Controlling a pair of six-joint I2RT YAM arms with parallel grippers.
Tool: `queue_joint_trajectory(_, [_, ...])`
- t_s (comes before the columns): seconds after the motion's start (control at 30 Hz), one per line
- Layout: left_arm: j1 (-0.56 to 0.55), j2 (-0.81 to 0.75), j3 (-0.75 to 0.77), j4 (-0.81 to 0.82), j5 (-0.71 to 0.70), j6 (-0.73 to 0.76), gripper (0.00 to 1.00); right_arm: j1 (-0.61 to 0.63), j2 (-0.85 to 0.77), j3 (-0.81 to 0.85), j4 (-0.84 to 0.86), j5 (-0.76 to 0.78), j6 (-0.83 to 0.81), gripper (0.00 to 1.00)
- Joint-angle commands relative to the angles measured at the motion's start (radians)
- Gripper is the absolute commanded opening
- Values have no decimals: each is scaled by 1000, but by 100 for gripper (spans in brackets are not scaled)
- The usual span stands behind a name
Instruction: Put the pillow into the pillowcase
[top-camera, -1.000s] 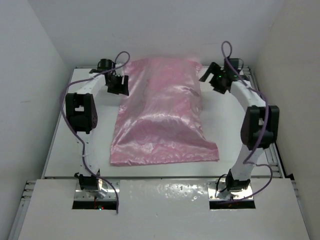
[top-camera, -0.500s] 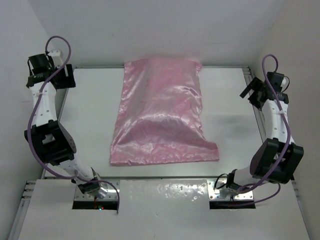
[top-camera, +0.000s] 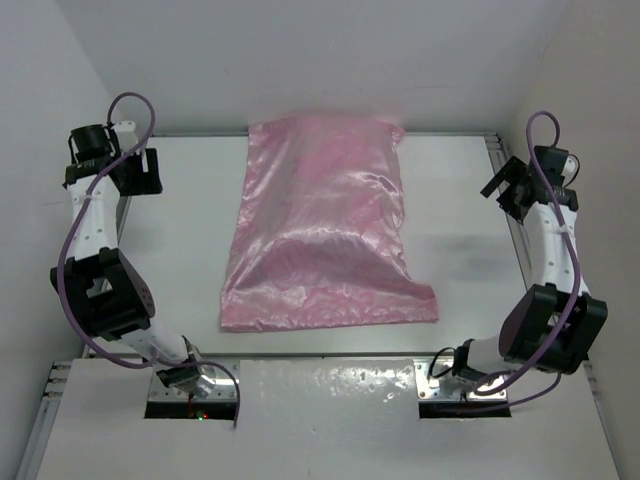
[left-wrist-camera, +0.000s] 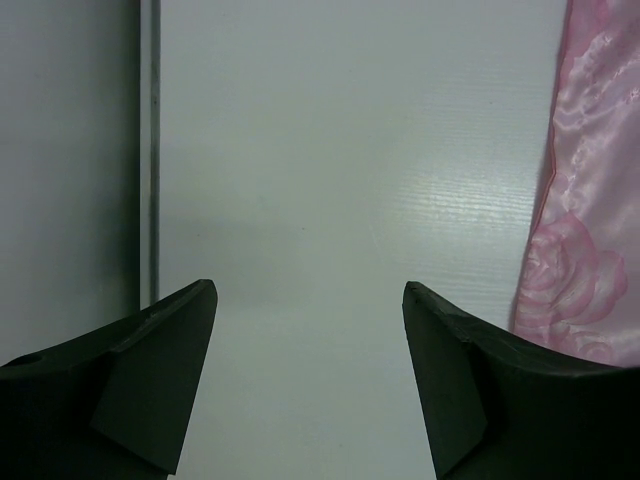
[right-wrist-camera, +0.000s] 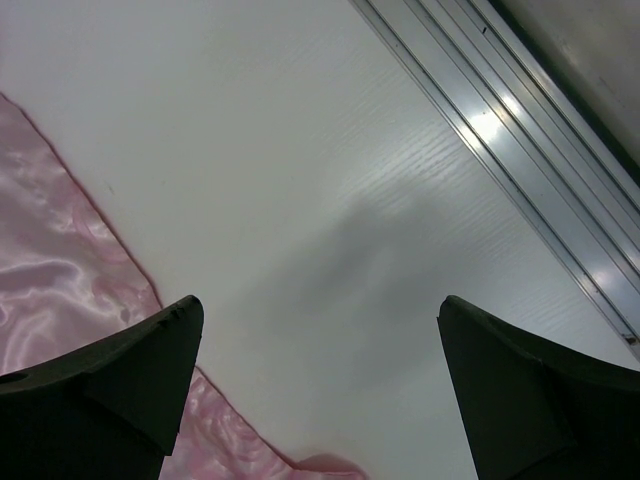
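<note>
The left gripper (top-camera: 140, 172) and right gripper (top-camera: 505, 190) are gaping wide, holding nothing, with the pillowcase (top-camera: 320, 240) lying between them, well apart from both. No pillow is showing; the sack is bulging, probably filled, so any retreat should be avoiding the satin

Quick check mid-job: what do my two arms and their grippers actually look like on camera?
The left arm and right arm are white tubes with bulky black joints. A purple cable loops along each. The left gripper and right gripper are black, each with two wedge-shaped fingers. No markings or sleeves show.
</note>
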Motion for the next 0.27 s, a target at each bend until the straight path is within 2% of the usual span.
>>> queue_joint_trajectory(0.0, [8,-42,3,35,21,9,74,2,-46,19,7,18,18,99])
queue_joint_trajectory(0.23, [8,-44,4,34,30,9,74,3,-102,-26,45,15,-28,99])
